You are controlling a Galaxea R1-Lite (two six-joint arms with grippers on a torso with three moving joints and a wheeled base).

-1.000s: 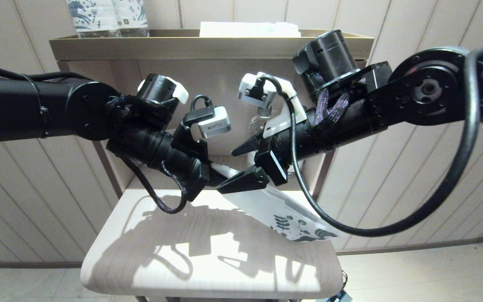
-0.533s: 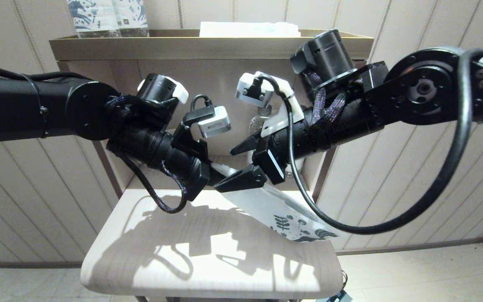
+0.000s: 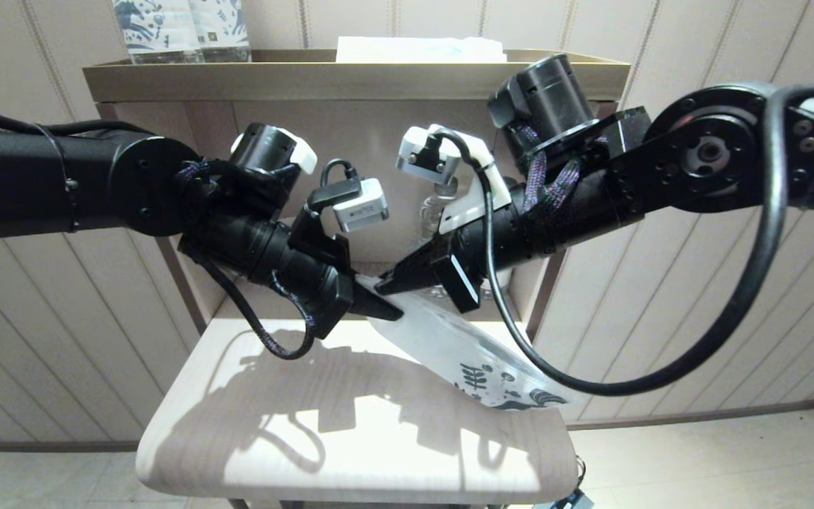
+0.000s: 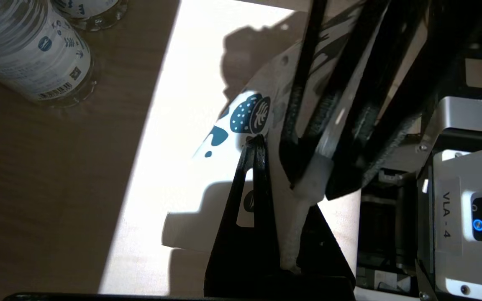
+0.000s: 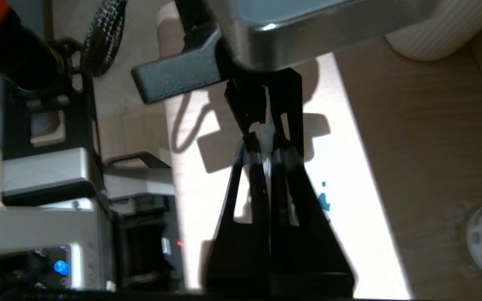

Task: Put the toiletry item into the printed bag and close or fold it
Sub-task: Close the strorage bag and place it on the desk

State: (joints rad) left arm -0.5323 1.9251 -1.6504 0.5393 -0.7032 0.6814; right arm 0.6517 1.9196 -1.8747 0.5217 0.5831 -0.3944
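Printed bag [image 3: 449, 343] pinched between left gripper [image 3: 379, 309] and right gripper [image 3: 389, 283].

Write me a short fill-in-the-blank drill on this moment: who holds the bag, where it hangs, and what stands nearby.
1. The printed bag is gripped at its plain white end by ____ grippers at once.
2. The left gripper and the right gripper meet above the wooden ____.
3. The bag's leaf-printed end hangs toward the robot's ____ side.
4. In the left wrist view, labelled ____ stand on the wood surface.

Missing words: both; table; right; bottles
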